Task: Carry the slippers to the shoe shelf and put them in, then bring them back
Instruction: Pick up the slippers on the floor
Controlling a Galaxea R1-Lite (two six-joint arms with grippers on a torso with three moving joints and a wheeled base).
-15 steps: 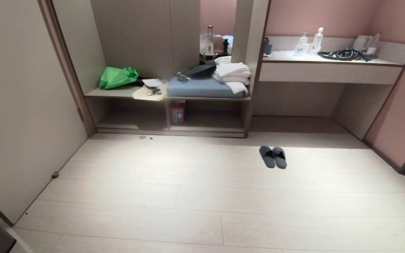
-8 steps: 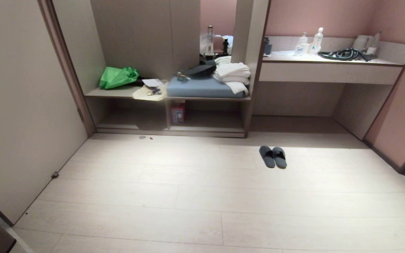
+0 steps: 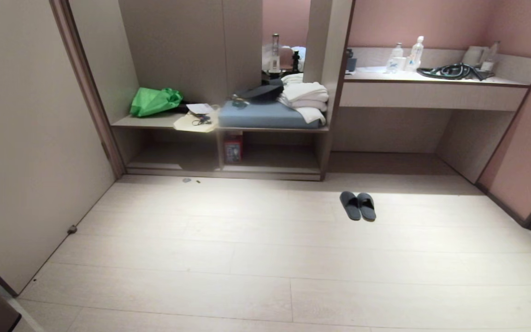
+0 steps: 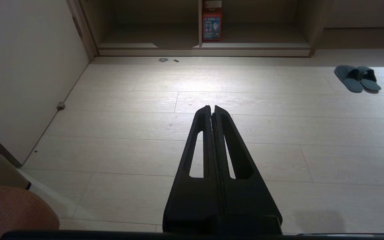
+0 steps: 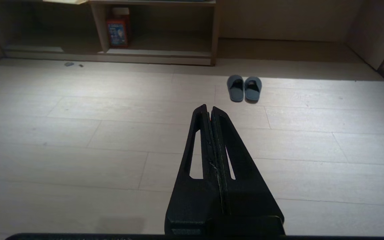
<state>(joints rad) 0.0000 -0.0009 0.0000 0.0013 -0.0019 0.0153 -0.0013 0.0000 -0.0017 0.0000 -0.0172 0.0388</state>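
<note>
Nothing has budged since a second ago, honestly: same floor, same shelf, same pair of shoes sitting there. Both arms hang parked, out of the head view. The left gripper [image 4: 212,107] has its fingers pressed flat together, holding nothing, and the right gripper [image 5: 209,107] is pinched closed on nothing too.

Going outward from the fingertips: the slippers [image 3: 357,205] sit side by side, touching, on the pale floor [image 3: 247,258], well ahead of both grippers. From the right wrist they [image 5: 244,88] lie nearly straight ahead, just a bit to the robot's right; from the left wrist they [image 4: 357,78] are way off to the right. So the right arm looks like the nearer one.

Their long axes run roughly away from the robot, towards the unit. The shoe shelf [image 3: 274,159] is further back and to the left of them, so nothing's been carried yet.
</note>
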